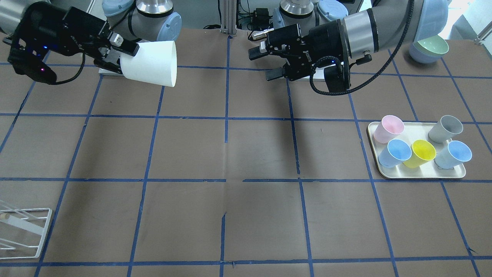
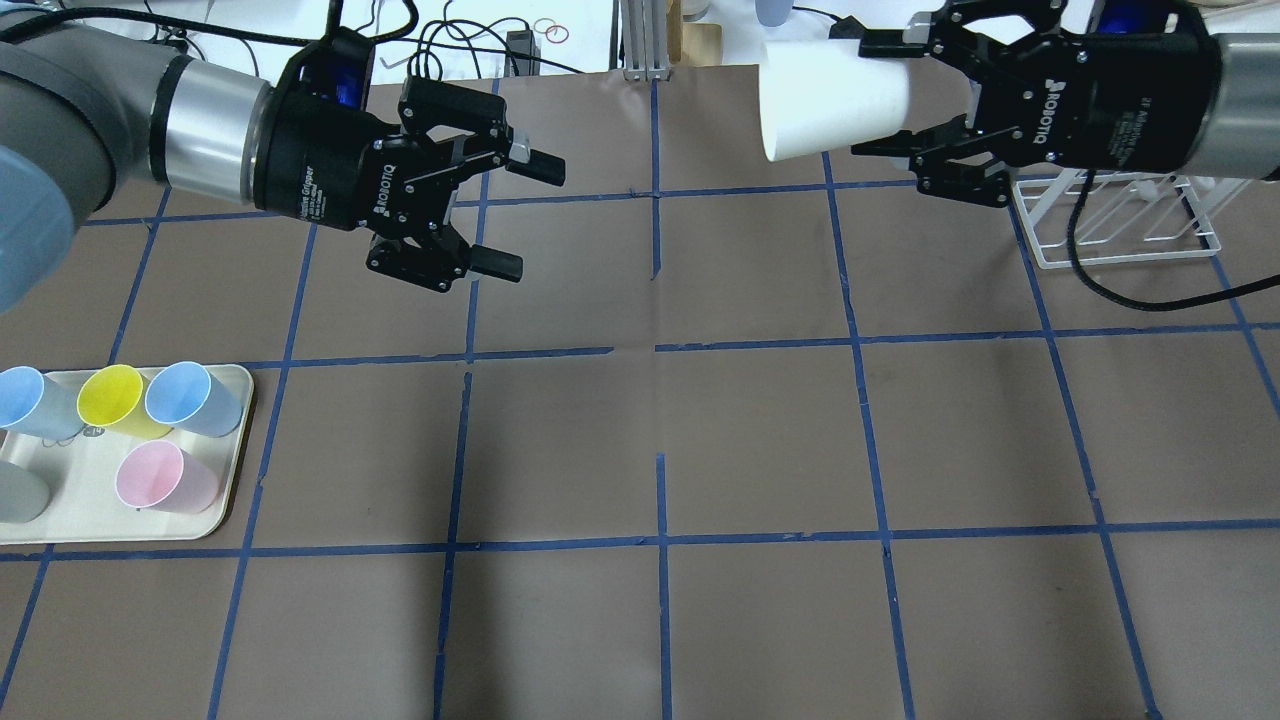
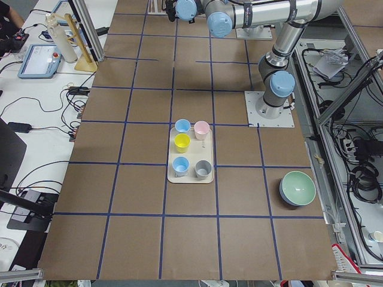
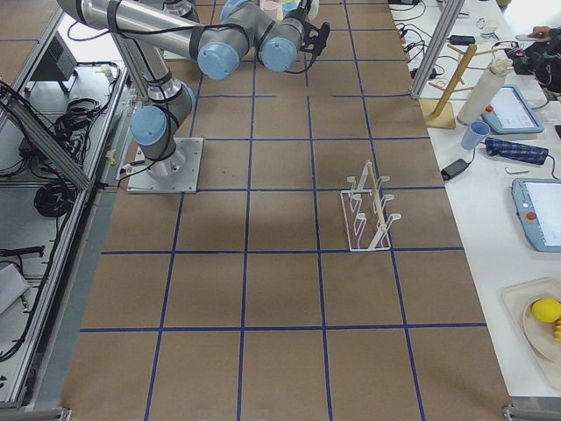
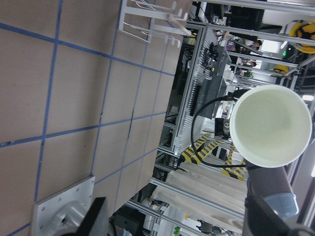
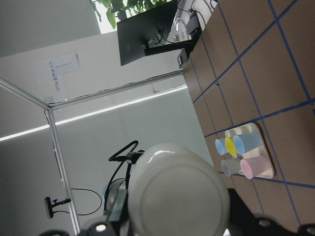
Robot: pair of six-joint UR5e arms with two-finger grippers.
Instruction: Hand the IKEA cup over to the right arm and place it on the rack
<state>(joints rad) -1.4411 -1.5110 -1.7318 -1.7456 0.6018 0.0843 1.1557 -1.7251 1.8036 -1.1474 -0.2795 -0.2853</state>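
The pale cream IKEA cup (image 2: 835, 95) lies on its side in the air, held at its narrow end by my right gripper (image 2: 875, 95), which is shut on it. In the front view the cup (image 1: 152, 63) is at the upper left in the right gripper (image 1: 123, 59). Its mouth faces my left gripper (image 2: 525, 217), which is open, empty and well apart from it, also seen in the front view (image 1: 263, 63). The left wrist view looks into the cup's mouth (image 5: 270, 125). The right wrist view shows its base (image 6: 179, 191). The white wire rack (image 2: 1120, 225) stands in front of the right arm.
A cream tray (image 2: 225, 500) on the robot's left holds several coloured cups, among them a yellow one (image 2: 110, 398) and a pink one (image 2: 160, 478). Stacked bowls (image 1: 430, 48) sit beside the left arm's base. The rack also shows at the front view's lower left (image 1: 23, 231).
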